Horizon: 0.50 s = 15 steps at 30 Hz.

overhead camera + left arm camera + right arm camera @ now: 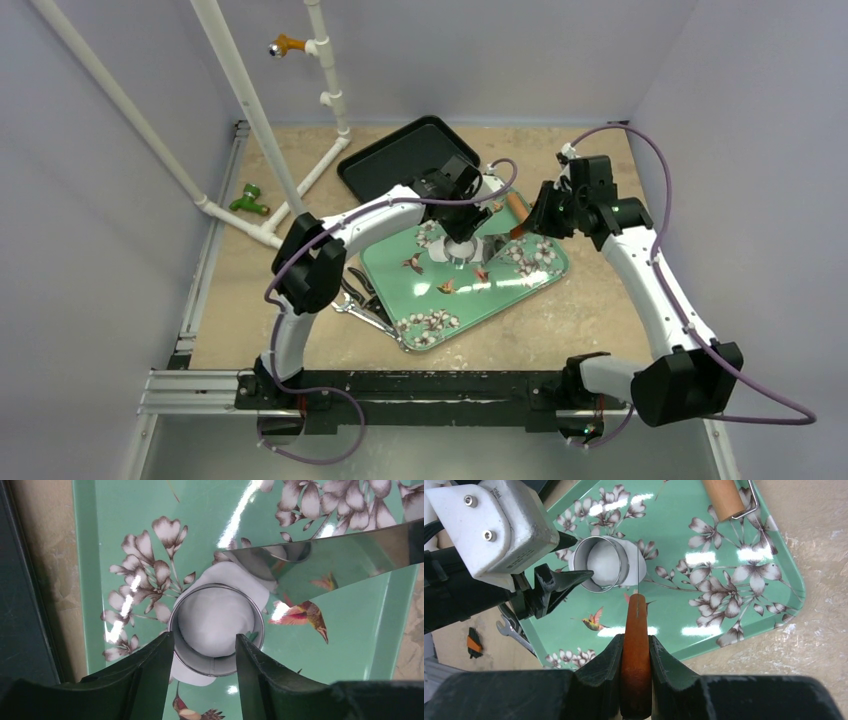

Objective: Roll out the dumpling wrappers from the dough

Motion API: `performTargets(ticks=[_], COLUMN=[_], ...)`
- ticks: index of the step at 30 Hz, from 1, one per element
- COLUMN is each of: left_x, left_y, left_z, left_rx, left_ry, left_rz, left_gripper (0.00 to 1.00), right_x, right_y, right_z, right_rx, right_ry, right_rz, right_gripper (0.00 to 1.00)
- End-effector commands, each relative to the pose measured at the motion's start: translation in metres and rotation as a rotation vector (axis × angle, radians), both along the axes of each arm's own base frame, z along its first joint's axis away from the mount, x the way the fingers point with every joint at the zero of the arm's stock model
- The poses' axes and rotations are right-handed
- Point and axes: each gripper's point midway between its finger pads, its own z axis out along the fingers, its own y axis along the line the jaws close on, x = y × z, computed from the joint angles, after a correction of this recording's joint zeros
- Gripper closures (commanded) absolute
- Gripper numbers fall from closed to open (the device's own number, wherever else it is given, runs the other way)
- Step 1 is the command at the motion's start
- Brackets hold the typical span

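Note:
On the green flowered tray [500, 292] lies a flat white dumpling wrapper [215, 620], with a shiny metal ring cutter [210, 665] standing on it. Dough shows past the ring on two sides. My left gripper [205, 637] hangs over the ring's edge, its fingers [150, 675] apart and narrower than the ring; I cannot tell if they touch it. My right gripper [636, 639] is shut on the orange-brown handle [636, 620] of a spatula, whose metal blade [340, 555] reaches to the dough's right edge. The top view shows the left gripper [462, 243] and the right gripper [530, 222] over the tray.
A wooden rolling pin [723, 497] lies at the tray's far corner. A black tray [400, 155] sits behind the green one. A wrench and a black-handled tool lie off the tray's left edge. White pipes [300, 190] and a green object [250, 200] stand at the left.

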Motion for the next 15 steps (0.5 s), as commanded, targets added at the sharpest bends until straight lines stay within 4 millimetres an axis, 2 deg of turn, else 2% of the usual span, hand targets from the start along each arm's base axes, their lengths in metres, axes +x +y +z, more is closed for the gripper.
performTargets(ticks=[1, 5, 11, 15], left_x=[0.025, 0.033, 0.020, 0.020], left_y=[0.003, 0.013, 0.016, 0.019], left_z=[0.005, -0.001, -0.004, -0.016], left_rx=[0.032, 0.072, 0.072, 0.096], left_ry=[-0.113, -0.129, -0.087, -0.074], left_rz=[-0.002, 0.016, -0.035, -0.036], left_gripper=[0.53, 0.52, 0.48, 0.49], right_x=[0.013, 0.017, 0.012, 0.012], right_y=[0.005, 0.008, 0.015, 0.015], right_z=[0.004, 0.006, 0.010, 0.008], right_rx=[-0.002, 0.011, 0.050, 0.048], right_ry=[-0.050, -0.057, -0.068, -0.063], right_rz=[0.041, 0.048, 0.072, 0.077], right_gripper=[1.00, 1.00, 1.00, 1.00])
